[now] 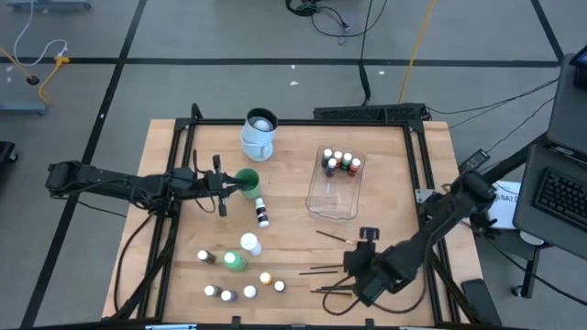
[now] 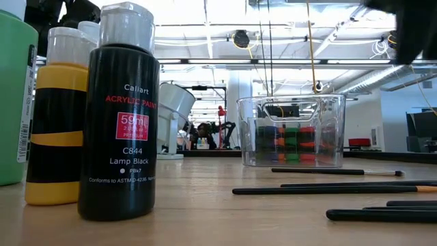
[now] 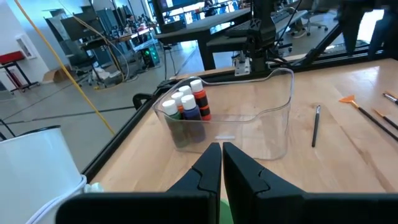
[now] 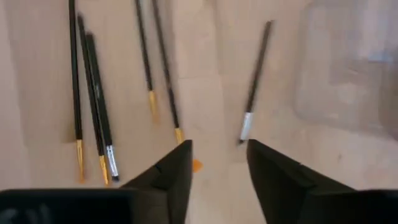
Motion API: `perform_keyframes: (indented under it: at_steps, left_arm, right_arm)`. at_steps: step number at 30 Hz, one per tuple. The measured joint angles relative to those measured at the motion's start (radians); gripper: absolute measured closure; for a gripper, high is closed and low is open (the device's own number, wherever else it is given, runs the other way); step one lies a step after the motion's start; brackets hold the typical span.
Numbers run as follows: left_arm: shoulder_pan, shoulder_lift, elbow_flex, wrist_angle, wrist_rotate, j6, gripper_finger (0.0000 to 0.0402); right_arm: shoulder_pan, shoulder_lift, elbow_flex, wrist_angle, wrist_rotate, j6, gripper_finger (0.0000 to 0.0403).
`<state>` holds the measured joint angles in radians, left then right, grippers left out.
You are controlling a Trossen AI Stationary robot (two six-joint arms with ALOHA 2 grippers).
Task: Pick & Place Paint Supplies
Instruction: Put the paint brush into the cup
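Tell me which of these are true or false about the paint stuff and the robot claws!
1. The clear tub has little bottles inside. True.
2. The right claw holds a brush. False: it is open above the brushes, holding nothing.
3. The black bottle reads Lamp Black. True.
4. The mug lies tipped over. False: it stands upright.
5. The left claw is wide open. False: its fingers are together.

You've got two dark jointed arms with black cables; each end effector has matte black angular fingers.
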<state>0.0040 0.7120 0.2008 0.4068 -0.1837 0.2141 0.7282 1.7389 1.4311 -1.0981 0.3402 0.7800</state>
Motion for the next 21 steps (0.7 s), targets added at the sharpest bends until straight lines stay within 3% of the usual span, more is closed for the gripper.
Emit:
perform_keyframes:
  at_steps: [6, 13, 21]
  left_arm:
    - [0.0, 0.0, 0.0, -0.013, 0.0, 0.001, 0.038]
    - [0.0, 0.0, 0.0, -0.013, 0.0, 0.0, 0.038]
    - [0.0, 0.0, 0.0, -0.013, 0.0, -0.003, 0.038]
  right_arm:
    - [0.001, 0.094, -0.005, 0.022, -0.118, -0.015, 0.0221]
    - [-0.03, 0.103, -0.112, 0.074, -0.166, 0.02, 0.0222]
    - [-0.058, 0.095, -0.287, 0.279, -0.242, 0.004, 0.0228]
